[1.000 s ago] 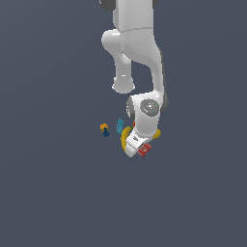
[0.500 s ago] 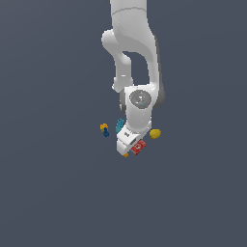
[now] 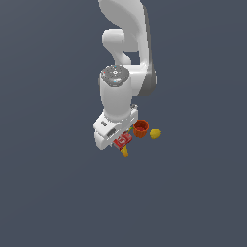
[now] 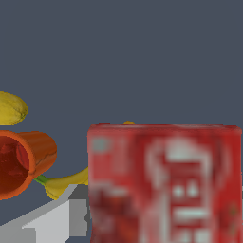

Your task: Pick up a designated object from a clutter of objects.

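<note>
Filling the lower right of the wrist view, the red box (image 4: pixel 163 182) sits at the gripper (image 3: pixel 117 143); its grip can't be judged.

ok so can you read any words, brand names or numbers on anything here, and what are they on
Red box: pale lettering and shapes on its face, too blurred to read in the wrist view and too small in the exterior view.
Orange-red cup: no text visible.
Banana, lemon: no text.
Nothing in either view can be quoted.

red box (image 4: pixel 163 182) with white lettering, orange-red cup (image 4: pixel 23 161), yellow banana (image 4: pixel 66 182), yellow lemon (image 3: pixel 154 133).
</note>
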`<state>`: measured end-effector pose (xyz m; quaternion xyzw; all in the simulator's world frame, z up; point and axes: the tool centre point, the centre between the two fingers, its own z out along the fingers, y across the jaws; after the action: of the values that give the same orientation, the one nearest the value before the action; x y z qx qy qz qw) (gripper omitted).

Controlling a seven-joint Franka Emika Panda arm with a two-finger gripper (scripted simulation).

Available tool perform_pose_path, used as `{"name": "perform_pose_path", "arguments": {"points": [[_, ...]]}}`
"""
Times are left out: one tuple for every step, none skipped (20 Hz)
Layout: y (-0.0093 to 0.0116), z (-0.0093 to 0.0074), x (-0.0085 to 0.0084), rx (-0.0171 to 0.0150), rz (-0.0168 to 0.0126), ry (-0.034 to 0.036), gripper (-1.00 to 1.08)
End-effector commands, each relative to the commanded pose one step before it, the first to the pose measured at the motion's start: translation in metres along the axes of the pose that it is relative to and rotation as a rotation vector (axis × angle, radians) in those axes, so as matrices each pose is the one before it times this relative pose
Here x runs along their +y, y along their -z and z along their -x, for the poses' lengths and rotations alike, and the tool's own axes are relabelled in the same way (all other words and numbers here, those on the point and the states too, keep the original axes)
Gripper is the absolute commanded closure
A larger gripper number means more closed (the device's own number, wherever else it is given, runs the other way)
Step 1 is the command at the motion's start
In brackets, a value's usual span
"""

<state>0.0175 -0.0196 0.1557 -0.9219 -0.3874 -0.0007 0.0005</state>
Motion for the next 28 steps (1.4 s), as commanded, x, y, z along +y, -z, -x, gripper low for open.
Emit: {"name": "perform_pose_path", "arguments": {"points": [[0.02538,0.01099,0.01729,0.00063,-0.00124,0.00078,1.08],[0.00999,0.00417,0.00709,0.00000,0.00000,0.00000,1.08],[0.00991,0.00413,0.00706,0.00000,0.00000,0.00000,1.08],[0.00987,0.00412,0.00704,0.00054,-0.00038,0.00019,1.08],[0.00978,0.00406,0.00701,0.00000,0.00000,0.00000,1.08],[0.00972,0.00403,0.00700,0.00000,0.00000,0.00000,1.08],[0.00966,0.00399,0.00699,0.00000,0.00000,0.00000,1.08],[0.00960,0.00396,0.00698,0.00000,0.00000,0.00000,1.08],[0.00954,0.00392,0.00697,0.00000,0.00000,0.00000,1.08],[0.00950,0.00386,0.00694,-0.00052,0.00040,-0.00023,1.08],[0.00933,0.00381,0.00690,0.00000,0.00000,0.00000,1.08],[0.00891,0.00362,0.00663,0.00000,0.00000,0.00000,1.08],[0.00849,0.00344,0.00636,0.00000,0.00000,0.00000,1.08],[0.00813,0.00323,0.00609,-0.00054,0.00036,-0.00023,1.08],[0.00777,0.00311,0.00590,0.00000,0.00000,0.00000,1.08],[0.00746,0.00297,0.00569,0.00000,0.00000,0.00000,1.08],[0.00718,0.00279,0.00547,-0.00054,0.00036,-0.00024,1.08],[0.00687,0.00269,0.00532,0.00000,0.00000,0.00000,1.08],[0.00645,0.00250,0.00503,0.00000,0.00000,0.00000,1.08],[0.00597,0.00225,0.00462,-0.00054,0.00035,-0.00026,1.08],[0.00545,0.00209,0.00430,0.00000,0.00000,0.00000,1.08],[0.00498,0.00190,0.00395,0.00000,0.00000,0.00000,1.08],[0.00455,0.00172,0.00363,0.00000,0.00000,0.00000,1.08],[0.00418,0.00150,0.00329,-0.00053,0.00035,-0.00028,1.08],[0.00374,0.00136,0.00304,0.00000,0.00000,0.00000,1.08],[0.00340,0.00121,0.00279,0.00000,0.00000,0.00000,1.08],[0.00310,0.00108,0.00257,0.00000,0.00000,0.00000,1.08],[0.00283,0.00098,0.00235,0.00000,0.00000,0.00000,1.08]]}}
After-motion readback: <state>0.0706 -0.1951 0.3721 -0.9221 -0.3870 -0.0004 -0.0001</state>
